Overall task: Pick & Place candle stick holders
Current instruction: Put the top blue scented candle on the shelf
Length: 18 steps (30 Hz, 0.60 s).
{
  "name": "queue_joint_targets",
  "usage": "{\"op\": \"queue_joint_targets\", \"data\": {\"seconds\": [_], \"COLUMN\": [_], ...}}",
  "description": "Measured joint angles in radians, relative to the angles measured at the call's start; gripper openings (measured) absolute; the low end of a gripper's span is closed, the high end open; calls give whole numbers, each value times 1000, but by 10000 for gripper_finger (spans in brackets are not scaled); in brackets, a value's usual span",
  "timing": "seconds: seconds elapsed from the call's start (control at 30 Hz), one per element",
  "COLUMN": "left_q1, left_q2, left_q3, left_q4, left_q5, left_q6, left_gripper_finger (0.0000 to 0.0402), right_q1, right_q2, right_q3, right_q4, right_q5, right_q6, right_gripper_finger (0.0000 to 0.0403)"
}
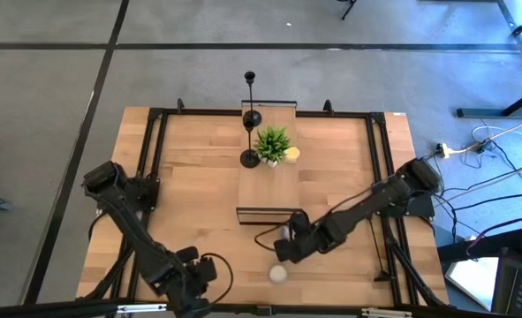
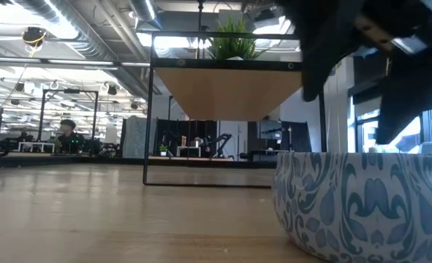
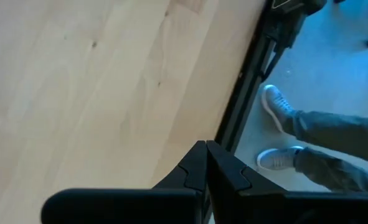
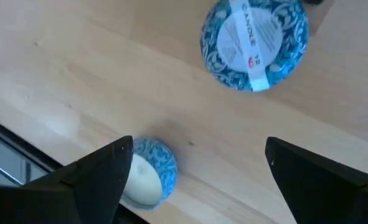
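Two black candle stick holders stand by their round bases (image 1: 250, 159) (image 1: 252, 117) on the raised wooden shelf (image 1: 269, 190), left of the green plant (image 1: 272, 141). A third one I cannot make out. My right gripper (image 1: 284, 253) (image 4: 196, 180) is open over the table in front of the shelf. A small blue-patterned candle (image 4: 149, 177) lies beside one of its fingers, and a blue-patterned candle tin (image 4: 254, 43) lies farther off. My left gripper (image 1: 194, 296) (image 3: 207, 168) is shut and empty at the table's near left.
A white-topped candle (image 1: 279, 274) lies near the front edge. A yellow candle (image 1: 291, 154) sits by the plant. The patterned tin (image 2: 362, 208) fills the low view's right. Black frame rails (image 1: 155, 159) run along the table's sides. A person's shoes (image 3: 277, 134) show beyond the edge.
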Motion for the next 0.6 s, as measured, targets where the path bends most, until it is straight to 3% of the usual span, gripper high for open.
{"op": "queue_joint_targets", "data": {"seconds": [0.3,0.6], "left_q1": [-40,-55], "left_q2": [0,0], "left_q3": [-4,-4], "left_q4": [-18,-44], "left_q5": [-61,-72], "left_q6": [-26,-52], "left_gripper_finger": [2,2], "right_q1": [-89,-85], "right_q2": [0,0], "right_q3": [0,0], "right_q4": [-23,-21], "right_q5": [-67,-81], "right_q6": [-46,-50], "right_gripper_finger": [368,368]}}
